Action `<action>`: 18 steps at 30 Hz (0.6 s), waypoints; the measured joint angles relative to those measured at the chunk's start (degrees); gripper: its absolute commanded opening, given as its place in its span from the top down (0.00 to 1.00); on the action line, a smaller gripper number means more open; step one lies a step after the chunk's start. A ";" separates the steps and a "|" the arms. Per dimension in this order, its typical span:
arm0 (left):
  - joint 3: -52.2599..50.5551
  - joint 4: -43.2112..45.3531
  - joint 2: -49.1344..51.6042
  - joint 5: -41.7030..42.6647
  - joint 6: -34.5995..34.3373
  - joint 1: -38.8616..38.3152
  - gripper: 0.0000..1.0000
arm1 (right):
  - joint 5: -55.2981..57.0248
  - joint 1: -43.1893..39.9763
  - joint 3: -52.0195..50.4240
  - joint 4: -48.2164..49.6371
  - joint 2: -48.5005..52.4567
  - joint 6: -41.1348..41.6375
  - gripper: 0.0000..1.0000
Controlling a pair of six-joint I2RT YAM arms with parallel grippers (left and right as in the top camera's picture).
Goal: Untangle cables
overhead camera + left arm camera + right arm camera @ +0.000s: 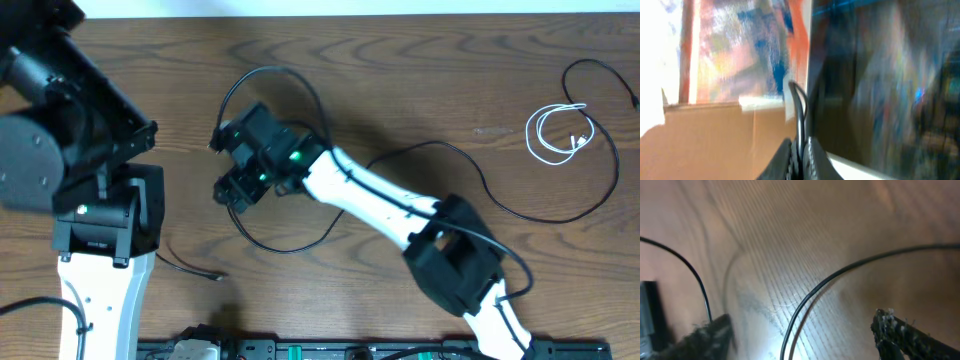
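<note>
A long black cable [283, 246] loops on the wooden table around my right gripper [224, 166]. In the right wrist view that gripper [800, 337] is open just above the table, with the black cable [807, 300] running between its two fingers. The same black cable [500, 207] runs right to a small white cable coil [558, 132] at the far right. My left gripper [799, 156] is raised off the table and shut on a thin black cable [799, 107] that sticks out beyond the fingertips. The left gripper's tips do not show in the overhead view.
The left arm [70, 150] fills the left side of the overhead view. A short black cable end [195, 266] lies beside its base. The right arm [380, 200] stretches across the middle of the table. A rack of equipment [300, 350] lines the front edge.
</note>
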 measured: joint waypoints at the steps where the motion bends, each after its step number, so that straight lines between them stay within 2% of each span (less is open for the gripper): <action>1: 0.09 -5.57 -0.04 -0.92 -0.31 0.02 0.93 | 1.70 1.14 0.61 -0.02 1.97 0.33 0.22; 5: 0.17 -22.29 0.04 -1.70 -3.80 0.13 0.93 | 6.47 2.43 3.43 -0.55 7.02 0.90 0.25; 12: 0.20 -44.39 0.87 -1.70 -14.43 2.03 0.92 | 13.40 4.28 5.90 -0.13 10.60 1.18 0.37; 14: 0.15 -50.62 1.97 -0.02 -18.62 4.20 0.92 | 16.11 5.51 6.38 0.07 10.64 1.57 0.39; 16: 0.20 -58.55 3.61 4.39 -22.43 7.56 0.93 | 17.81 6.29 6.56 0.07 10.86 1.79 0.42; 18: 0.20 -62.90 5.90 9.07 -25.68 11.13 0.93 | 19.82 7.08 6.62 0.15 11.80 1.88 0.45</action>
